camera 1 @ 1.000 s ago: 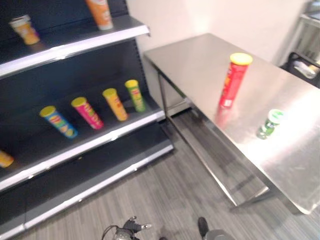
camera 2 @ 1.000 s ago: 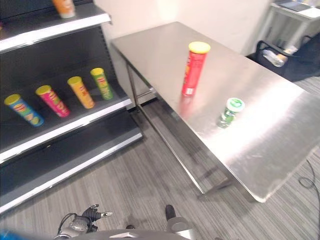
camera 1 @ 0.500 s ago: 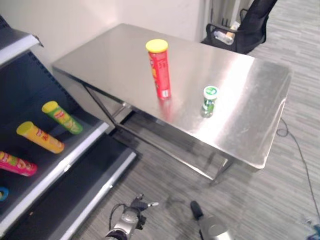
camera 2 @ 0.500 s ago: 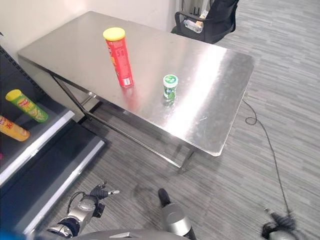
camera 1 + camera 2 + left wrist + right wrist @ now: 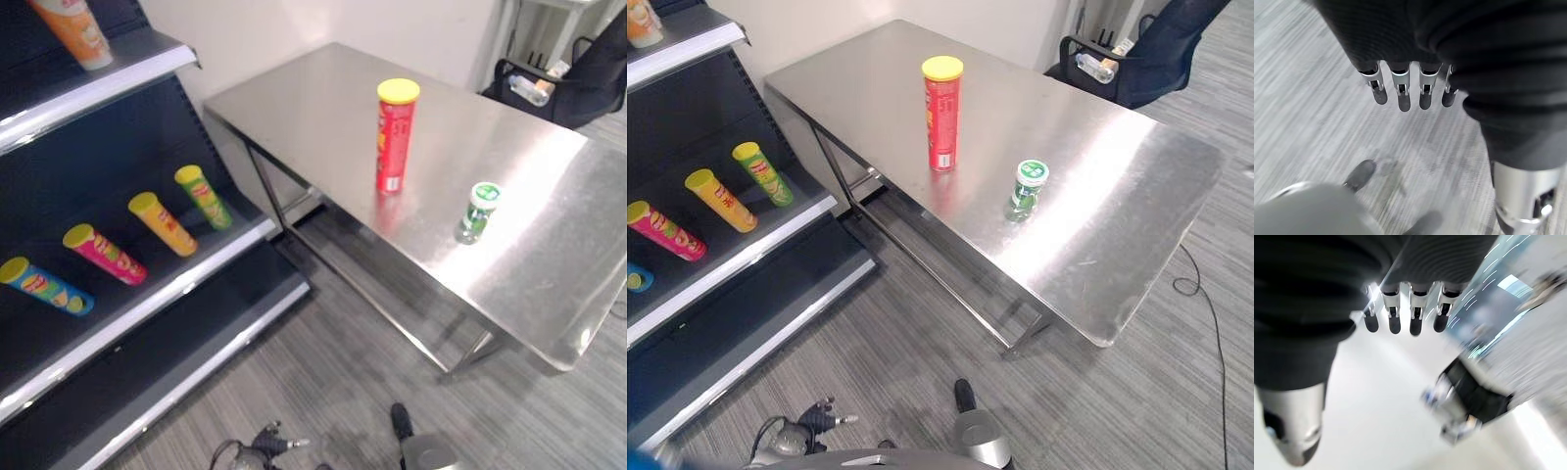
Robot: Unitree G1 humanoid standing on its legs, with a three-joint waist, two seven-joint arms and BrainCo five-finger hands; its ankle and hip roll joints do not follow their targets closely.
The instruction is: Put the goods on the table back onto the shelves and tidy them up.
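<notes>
Shelves [image 5: 147, 299] on the left hold tubes standing upright: blue [image 5: 44, 286], pink [image 5: 103, 254], yellow [image 5: 162, 223], green [image 5: 203, 196]. On the steel bench [image 5: 323, 108] a red tube [image 5: 395, 137] stands upright, a small green jar [image 5: 477, 211] nearby. Left hand [image 5: 1400, 58] and right hand [image 5: 1405, 289] hang empty, fingers straight and apart.

The table [image 5: 323, 108] is smooth, glossy brushed metal; the floor [image 5: 921, 362] is matt, streaked grey.
</notes>
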